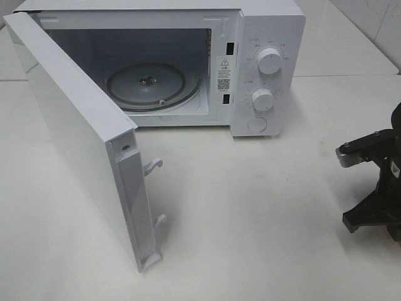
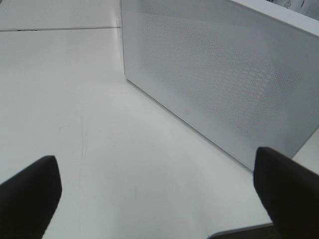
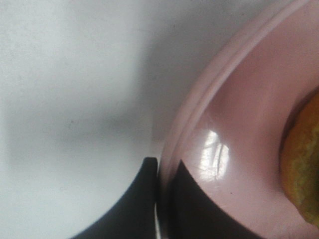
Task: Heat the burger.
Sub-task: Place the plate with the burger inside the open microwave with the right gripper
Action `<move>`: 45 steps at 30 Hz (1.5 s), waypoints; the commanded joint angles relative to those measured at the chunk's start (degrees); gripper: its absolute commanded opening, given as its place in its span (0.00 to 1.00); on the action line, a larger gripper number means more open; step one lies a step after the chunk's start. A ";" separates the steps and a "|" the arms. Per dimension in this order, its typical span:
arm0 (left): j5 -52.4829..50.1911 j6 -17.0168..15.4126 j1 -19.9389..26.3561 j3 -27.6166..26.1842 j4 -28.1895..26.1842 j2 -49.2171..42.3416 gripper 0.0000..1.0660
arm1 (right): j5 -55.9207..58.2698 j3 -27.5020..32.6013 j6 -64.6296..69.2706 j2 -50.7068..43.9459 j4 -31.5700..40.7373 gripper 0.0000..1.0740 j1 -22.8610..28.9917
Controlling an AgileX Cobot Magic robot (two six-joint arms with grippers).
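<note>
Only an orange-brown edge of the burger (image 3: 305,164) shows, lying on a pink plate (image 3: 239,99) in the right wrist view. My right gripper (image 3: 164,172) is shut on the plate's rim, one dark finger outside it and one inside. In the exterior high view only part of the right arm (image 1: 376,182) shows at the far right edge; plate and burger are out of that view. My left gripper (image 2: 157,181) is open and empty, high over the table, facing the outside of the microwave door (image 2: 224,74).
A white microwave (image 1: 269,37) stands at the back with its door (image 1: 69,125) swung wide open to the left and front. Its glass turntable (image 1: 147,84) is bare. Two knobs (image 1: 269,61) sit on its right panel. White tabletop (image 1: 250,219) lies in front.
</note>
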 commanded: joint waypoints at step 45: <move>0.34 0.06 0.11 0.00 0.00 -0.86 0.93 | 15.41 0.23 4.47 -9.40 -10.94 0.00 23.61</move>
